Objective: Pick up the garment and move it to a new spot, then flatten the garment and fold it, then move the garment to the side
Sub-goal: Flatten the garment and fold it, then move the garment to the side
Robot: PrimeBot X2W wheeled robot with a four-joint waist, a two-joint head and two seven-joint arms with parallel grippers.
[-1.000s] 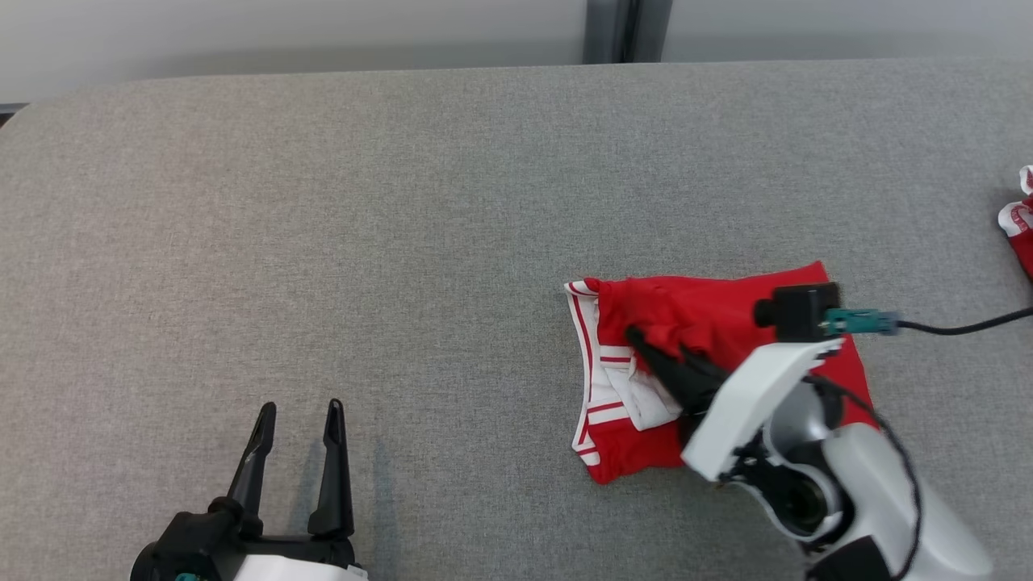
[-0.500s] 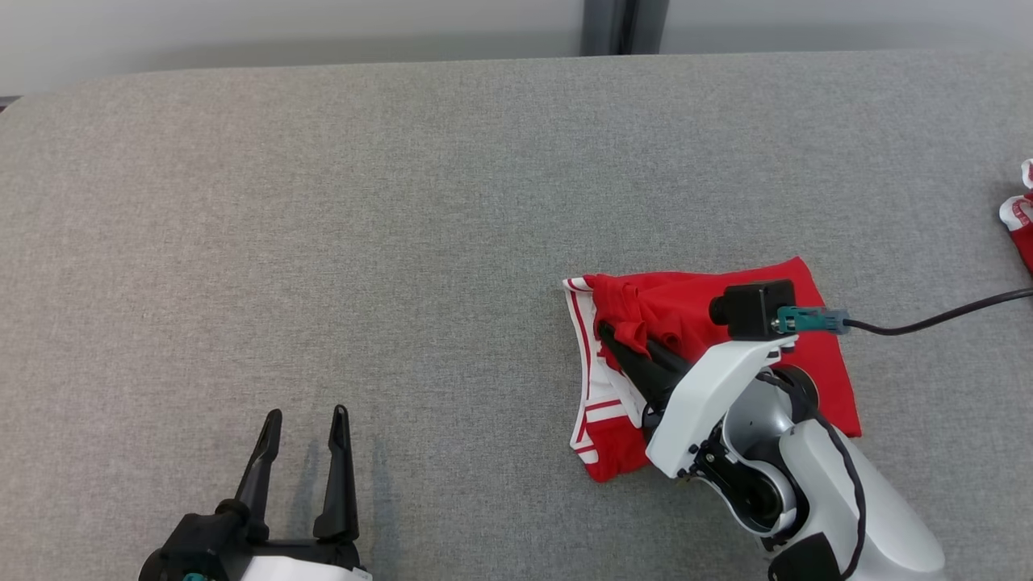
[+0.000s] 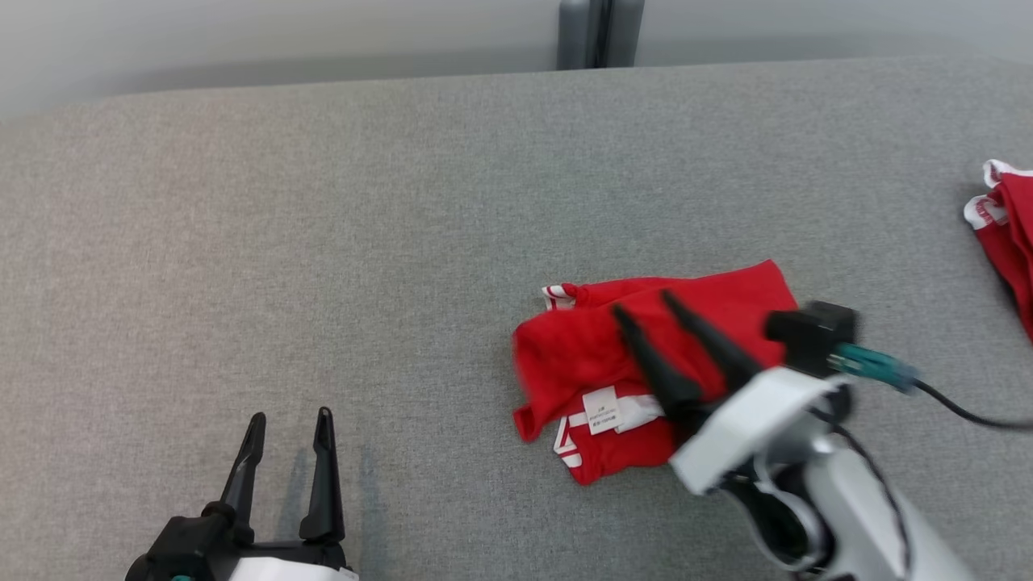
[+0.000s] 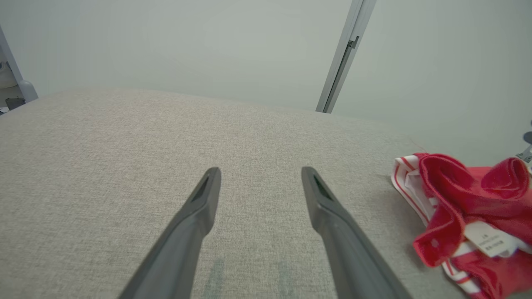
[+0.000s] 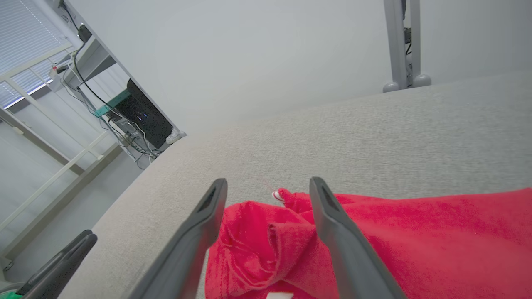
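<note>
Where it lies bunched | garment (image 3: 565, 363) red, white-striped | label (image 3: 601, 410) showing

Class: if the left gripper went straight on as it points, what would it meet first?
The way looks free: the left gripper points over bare table toward its far edge. The garment lies off to its right. It might graze the table; depth is unclear.

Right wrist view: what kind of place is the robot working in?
Probably a robot lab or test workshop, not a home. A black computer tower with tangled cables stands by the plain pale wall, and the work surface is a big grey fabric-covered table.
</note>
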